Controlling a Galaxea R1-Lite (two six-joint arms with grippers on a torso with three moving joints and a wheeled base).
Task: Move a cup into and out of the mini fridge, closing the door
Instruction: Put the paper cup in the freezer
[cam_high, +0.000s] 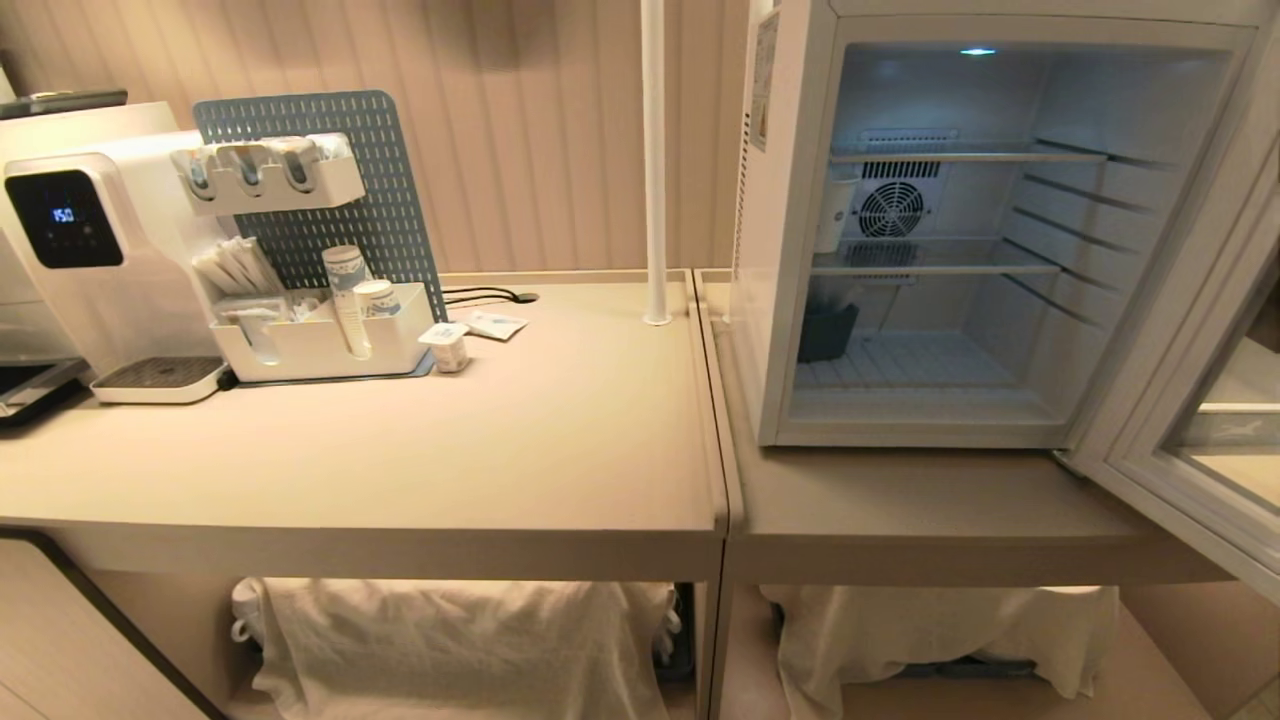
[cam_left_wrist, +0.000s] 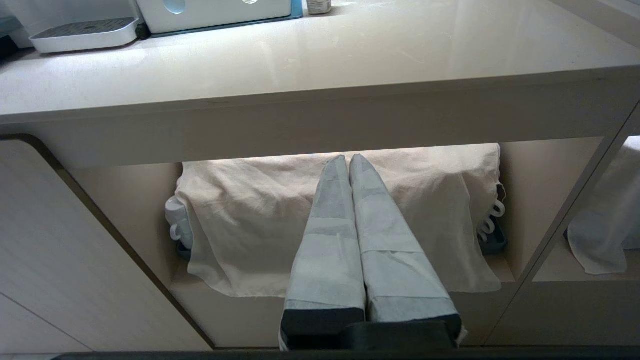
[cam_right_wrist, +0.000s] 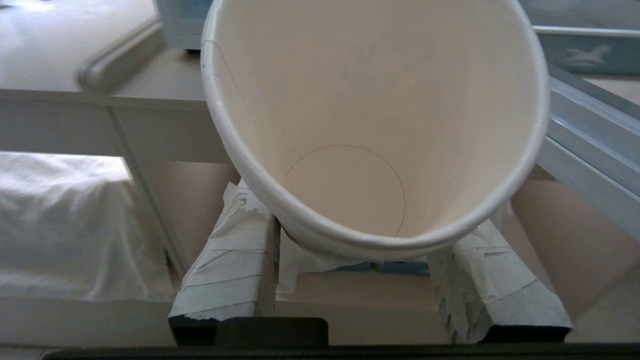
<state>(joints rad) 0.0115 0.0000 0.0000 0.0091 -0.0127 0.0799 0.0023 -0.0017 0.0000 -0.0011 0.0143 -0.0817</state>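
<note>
Right wrist view: the right gripper (cam_right_wrist: 370, 280) holds the cup (cam_right_wrist: 375, 125) between its two taped fingers (cam_right_wrist: 235, 270), which press on the cup's sides; the open mouth faces the camera and the bare inside shows down to the round bottom. Beyond the fingers lies the table (cam_right_wrist: 150, 105) edge, and to one side the frame of the open door (cam_right_wrist: 590, 150). In the left wrist view the left gripper (cam_left_wrist: 349, 160) has its fingers pressed together, empty, pointing at a cloth (cam_left_wrist: 250, 215) under the table. In the head view the fridge (cam_high: 790, 250) stands open on the table, another cup (cam_high: 833, 215) on its middle shelf (cam_high: 940, 268); neither arm shows there.
</note>
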